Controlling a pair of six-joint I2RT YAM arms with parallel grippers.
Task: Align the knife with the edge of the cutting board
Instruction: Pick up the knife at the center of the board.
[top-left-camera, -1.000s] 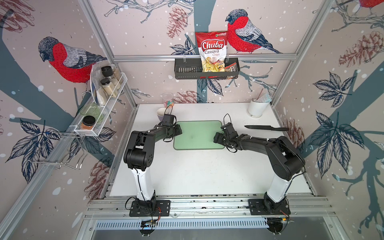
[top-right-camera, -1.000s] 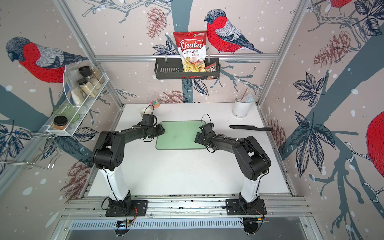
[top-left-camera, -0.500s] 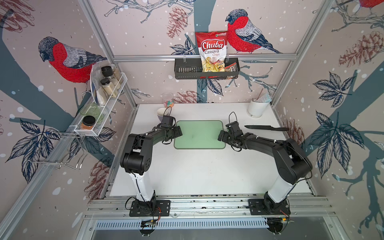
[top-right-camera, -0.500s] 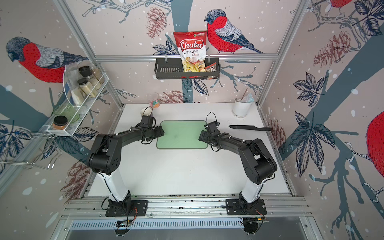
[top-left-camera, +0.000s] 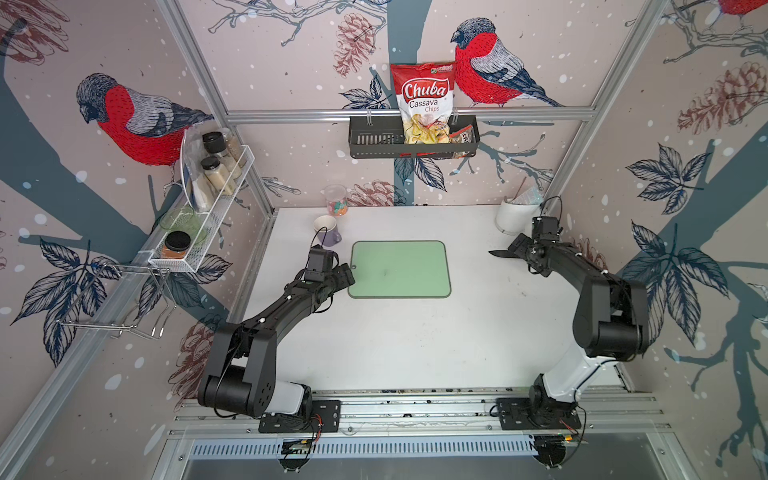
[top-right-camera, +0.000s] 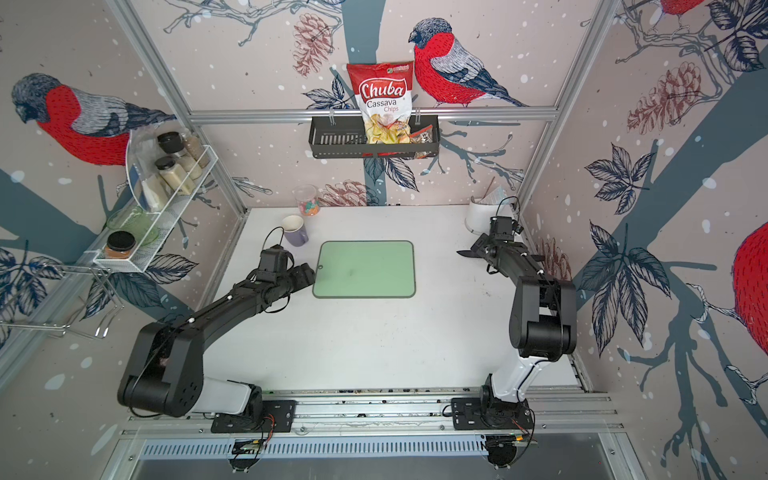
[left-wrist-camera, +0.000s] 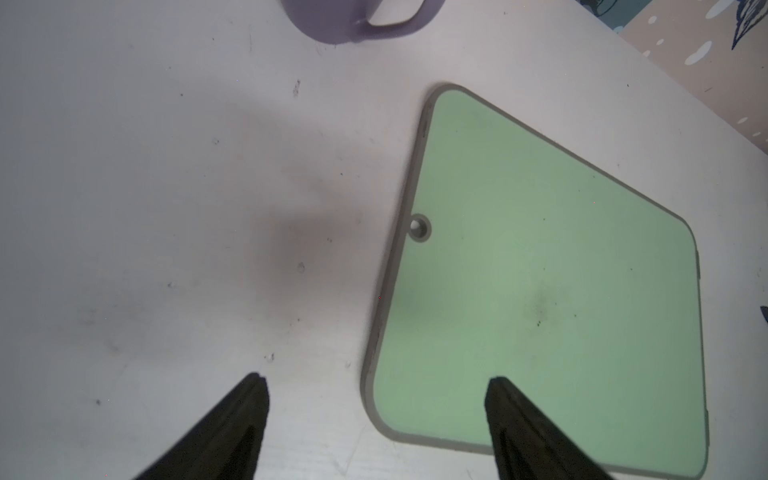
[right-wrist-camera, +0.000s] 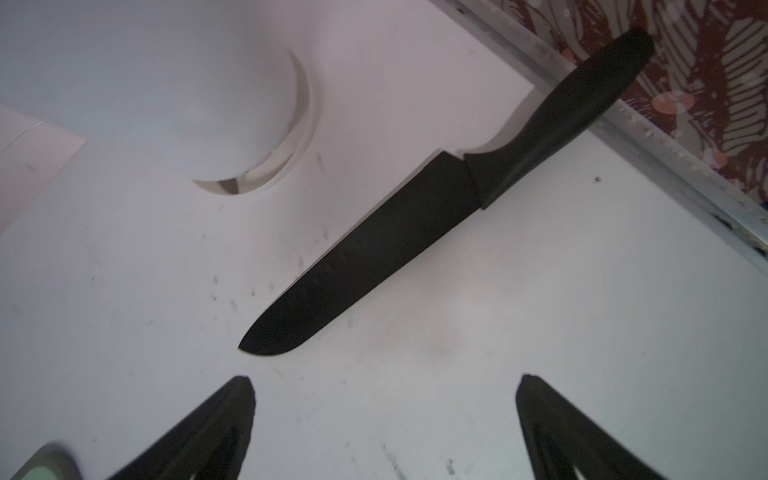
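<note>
**Two grippers open; knife lies well apart from the cutting board**

Both sets of jaws stand spread with nothing between them. The left gripper hangs at the board's short edge, the one with the small hole. One finger is over the green surface and one over the bare counter. The right gripper hovers just short of the knife's tip without touching it. The knife lies flat on the counter by the right wall, with its handle toward the metal rail there and its blade pointing toward the board. In the top left view only the blade tip shows past the right gripper. A white container stands near the blade. A purple mug sits near the board's far left corner.
</note>
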